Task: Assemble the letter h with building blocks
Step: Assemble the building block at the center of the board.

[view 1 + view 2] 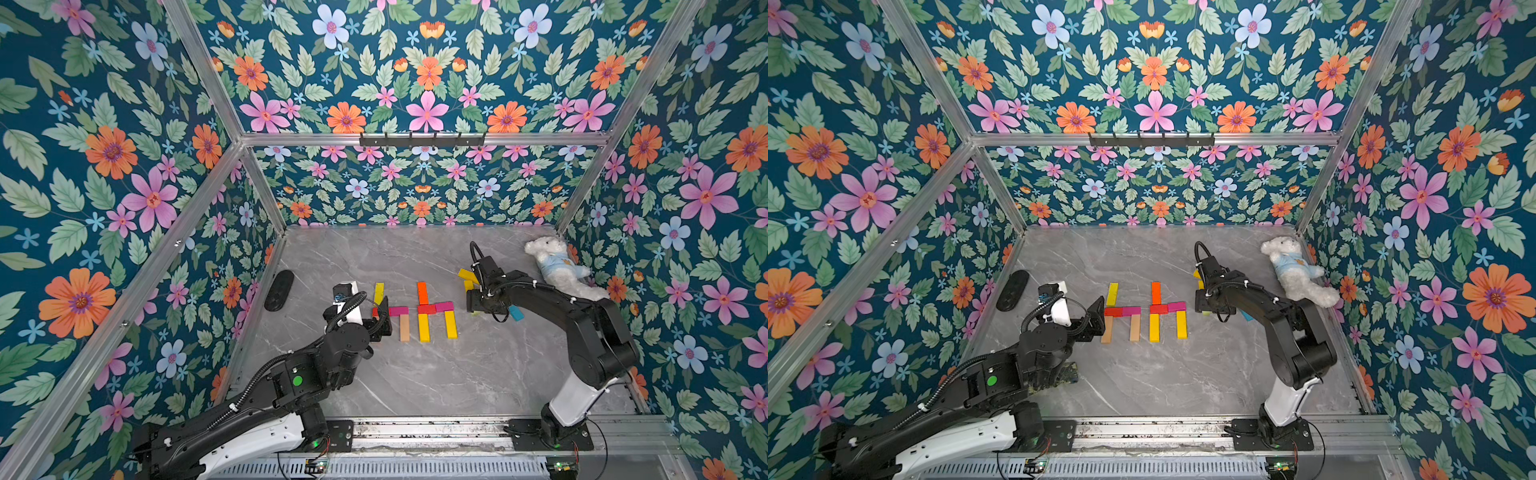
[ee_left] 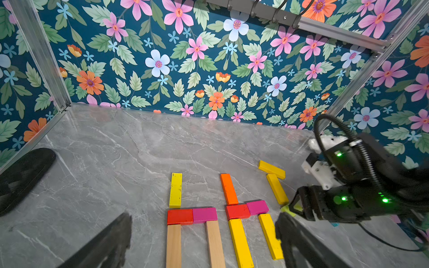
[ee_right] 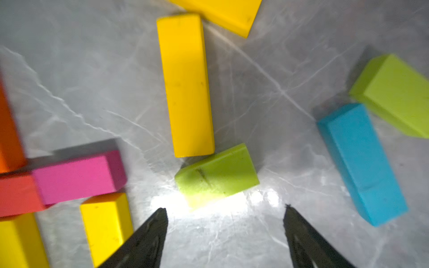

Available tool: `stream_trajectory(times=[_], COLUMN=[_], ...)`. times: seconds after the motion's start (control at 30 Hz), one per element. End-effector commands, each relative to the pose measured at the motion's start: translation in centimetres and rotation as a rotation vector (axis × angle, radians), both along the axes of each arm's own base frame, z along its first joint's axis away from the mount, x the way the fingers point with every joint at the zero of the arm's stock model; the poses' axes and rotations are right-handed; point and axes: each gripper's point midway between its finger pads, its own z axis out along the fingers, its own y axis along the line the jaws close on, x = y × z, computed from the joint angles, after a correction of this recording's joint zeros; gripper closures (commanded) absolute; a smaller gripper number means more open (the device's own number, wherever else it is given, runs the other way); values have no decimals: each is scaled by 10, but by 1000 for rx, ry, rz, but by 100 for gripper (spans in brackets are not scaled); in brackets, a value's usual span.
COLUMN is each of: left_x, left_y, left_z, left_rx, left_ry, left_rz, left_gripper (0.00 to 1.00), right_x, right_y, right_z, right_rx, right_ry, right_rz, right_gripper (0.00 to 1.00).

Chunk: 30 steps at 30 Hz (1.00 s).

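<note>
- This was a robot test cell in a lab, not a lived-in room.
- A bare aluminium frame [image 1: 419, 138] boxed in the space, and floral printed panels [image 1: 428, 62] were fitted into it as walls.
- A left arm [image 1: 257, 395] and a right arm [image 1: 590, 332] were bolted to a metal rail [image 1: 436, 434] along the front of a marble-patterned desk [image 1: 436, 374].
- Small circuit boards [image 1: 318, 464] with green lights sat exposed below that rail.

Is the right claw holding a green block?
No, the right gripper is open, and the nearest green block lies on the table ahead of it.
</note>
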Motion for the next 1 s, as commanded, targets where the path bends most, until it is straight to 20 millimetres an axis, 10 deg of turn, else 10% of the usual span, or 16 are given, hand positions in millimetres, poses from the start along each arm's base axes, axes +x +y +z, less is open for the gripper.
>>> stream_trajectory(times=[0.0, 0.3, 0.47, 0.77, 0.97], left_x=[0, 0, -1, 0, -1], left_y=[2, -1, 6, 5, 5], left_z=[5, 4, 4, 3, 4], left_rx=[-18, -18, -23, -21, -26], left_ry=[-11, -7, -11, -14, -15], left_rz=[10, -3, 16, 16, 15], left_gripper=[1, 1, 1, 1, 1], right_x=[-2, 13, 2, -42, -39], right_y=[-38, -99, -60, -21, 2], right_z=[3, -4, 17, -20, -33], right_rx=[13, 136, 60, 28, 18], right_ry=[22, 45, -20, 44, 74], right_rz=[-180, -429, -251, -141, -85], right_gripper=[19, 18, 25, 66, 73])
